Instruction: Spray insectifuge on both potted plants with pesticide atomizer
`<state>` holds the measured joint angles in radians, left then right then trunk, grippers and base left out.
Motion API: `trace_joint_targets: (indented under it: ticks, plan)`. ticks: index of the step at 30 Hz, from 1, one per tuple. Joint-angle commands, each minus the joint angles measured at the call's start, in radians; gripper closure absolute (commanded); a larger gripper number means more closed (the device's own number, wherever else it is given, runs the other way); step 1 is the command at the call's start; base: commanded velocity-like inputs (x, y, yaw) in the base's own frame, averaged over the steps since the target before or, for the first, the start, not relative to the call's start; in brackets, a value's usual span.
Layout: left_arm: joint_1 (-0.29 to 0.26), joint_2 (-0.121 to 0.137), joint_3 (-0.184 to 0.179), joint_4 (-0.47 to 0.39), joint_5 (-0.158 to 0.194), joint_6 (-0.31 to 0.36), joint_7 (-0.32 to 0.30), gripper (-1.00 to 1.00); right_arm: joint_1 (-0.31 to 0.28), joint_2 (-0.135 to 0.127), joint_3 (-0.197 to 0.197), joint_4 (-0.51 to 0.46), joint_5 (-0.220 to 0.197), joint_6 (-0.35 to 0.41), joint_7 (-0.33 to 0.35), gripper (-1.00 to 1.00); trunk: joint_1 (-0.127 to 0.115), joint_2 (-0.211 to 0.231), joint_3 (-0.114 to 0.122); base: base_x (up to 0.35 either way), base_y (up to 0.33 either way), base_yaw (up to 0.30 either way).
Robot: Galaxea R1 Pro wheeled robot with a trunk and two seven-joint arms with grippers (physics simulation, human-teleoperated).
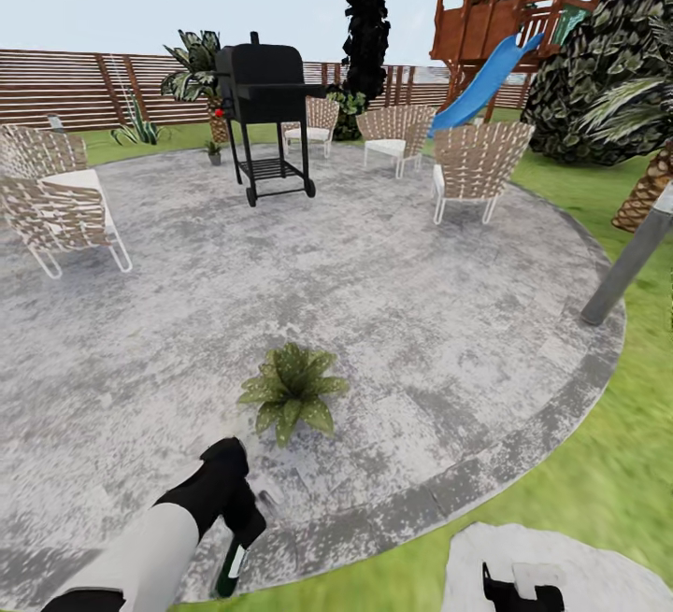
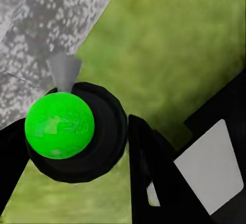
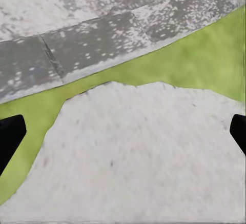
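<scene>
In the head view, one potted plant [image 1: 292, 397], a low rosette of speckled green leaves, sits on the round grey stone patio [image 1: 374, 294] of the garden. Just in front of it, my left gripper [image 1: 245, 523] is shut on the pesticide atomizer [image 1: 229, 575], a slim dark green bottle with a white band that hangs down over the patio's edge. The left wrist view looks along the bottle: its bright green round end [image 2: 59, 125] sits between the dark fingers [image 2: 154, 172]. My right gripper [image 1: 522, 590] is open, low over a pale stepping stone [image 3: 133, 152].
A black grill [image 1: 266, 89] stands at the patio's far side, with wicker chairs [image 1: 477, 163] around the rim. A grey pole [image 1: 628, 262] leans at the right edge. Beyond are a brown slatted fence [image 1: 84, 89], a play tower with a blue slide [image 1: 481, 89] and dark bushes [image 1: 598, 79].
</scene>
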<state>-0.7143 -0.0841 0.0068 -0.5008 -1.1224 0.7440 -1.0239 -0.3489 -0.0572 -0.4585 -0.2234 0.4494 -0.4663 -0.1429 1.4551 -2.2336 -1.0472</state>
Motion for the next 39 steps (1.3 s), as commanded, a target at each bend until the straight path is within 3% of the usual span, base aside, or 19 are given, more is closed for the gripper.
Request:
trace_joint_targets:
  ticks: [1, 3, 5, 7, 10, 13, 16, 17, 19, 25, 28, 29, 33, 34, 36, 39]
  plan:
    - [0.000, 0.001, 0.001, -0.020, 0.024, -0.034, -0.006, 1.00, -0.001, -0.001, -0.003, -0.019, 0.017, -0.003, -0.003, -1.00, -0.001, 0.000, -0.001, -0.314, -0.005, 0.000]
    - [0.000, 0.004, 0.001, -0.043, 0.065, -0.095, -0.006, 1.00, -0.001, -0.002, -0.001, -0.079, 0.058, -0.003, 0.023, -1.00, -0.001, 0.000, -0.001, -0.301, -0.002, 0.000]
    - [0.000, 0.011, 0.003, -0.054, 0.088, -0.166, -0.007, 1.00, 0.000, -0.002, 0.006, -0.158, 0.141, 0.000, 0.138, -1.00, -0.001, 0.000, -0.001, -0.286, -0.001, 0.000]
    - [0.000, 0.018, 0.022, -0.074, 0.103, -0.267, -0.010, 1.00, 0.001, -0.004, 0.009, -0.225, 0.212, 0.003, 0.333, -1.00, -0.001, 0.000, -0.001, -0.256, 0.000, 0.000]
    - [-0.001, 0.026, 0.064, -0.095, 0.118, -0.403, -0.019, 1.00, -0.018, -0.008, 0.010, -0.279, 0.238, 0.005, 0.547, -1.00, -0.001, 0.000, -0.001, -0.073, 0.000, 0.000]
    - [-0.004, 0.055, 0.072, -0.098, 0.120, -0.485, -0.020, 1.00, -0.053, -0.010, 0.011, -0.336, 0.243, 0.007, 0.725, -1.00, -0.001, 0.000, -0.001, -0.009, 0.000, 0.000]
    - [-0.004, 0.086, 0.075, -0.089, 0.123, -0.634, -0.025, 1.00, -0.104, -0.010, 0.013, -0.365, 0.254, 0.009, 0.880, -1.00, -0.001, 0.000, -0.001, -0.001, 0.000, 0.000]
    - [-0.005, 0.096, 0.076, -0.087, 0.124, -0.669, -0.029, 1.00, -0.118, -0.010, 0.019, -0.368, 0.267, 0.009, 0.911, -1.00, -0.001, 0.000, -0.001, 0.000, 0.000, 0.000]
    - [-0.004, 0.117, 0.076, -0.083, 0.125, -0.752, -0.073, 1.00, -0.161, -0.009, 0.059, -0.371, 0.345, 0.009, 0.992, -1.00, -0.001, 0.000, -0.001, 0.000, 0.000, 0.000]
    - [-0.002, 0.120, 0.068, -0.081, 0.124, -0.813, -0.128, 1.00, -0.177, 0.001, 0.084, -0.370, 0.372, 0.008, 1.014, -1.00, -0.001, 0.000, -0.001, 0.000, 0.000, 0.000]
    - [-0.002, 0.112, 0.065, -0.049, 0.120, -0.816, -0.129, 1.00, -0.179, 0.003, 0.163, -0.371, 0.372, 0.008, 1.017, -1.00, -0.001, 0.000, -0.001, 0.000, 0.000, 0.000]
    - [-0.002, 0.109, 0.066, -0.032, 0.117, -0.816, -0.130, 1.00, -0.185, 0.004, 0.195, -0.372, 0.371, 0.008, 1.020, 1.00, -0.001, 0.000, -0.001, 0.000, 0.000, 0.000]
    - [-0.002, 0.102, 0.069, -0.018, 0.113, -0.812, -0.128, 1.00, -0.203, 0.025, 0.219, -0.372, 0.369, 0.008, 1.068, 1.00, -0.001, 0.000, -0.001, 0.000, 0.000, 0.000]
    - [-0.002, 0.094, 0.070, -0.017, 0.112, -0.811, -0.127, 1.00, -0.204, 0.047, 0.220, -0.372, 0.370, 0.008, 1.075, 1.00, -0.001, 0.000, -0.001, 0.000, 0.000, 0.000]
    - [-0.002, 0.067, 0.069, -0.008, 0.111, -0.807, -0.125, 1.00, -0.205, 0.117, 0.222, -0.378, 0.371, 0.008, 1.081, 1.00, -0.001, 0.000, -0.001, 0.000, 0.000, 0.000]
    - [-0.001, 0.053, 0.068, 0.005, 0.111, -0.811, -0.121, 1.00, -0.206, 0.136, 0.222, -0.378, 0.371, 0.008, 1.082, 1.00, -0.001, 0.000, -0.001, 0.000, 0.000, 0.000]
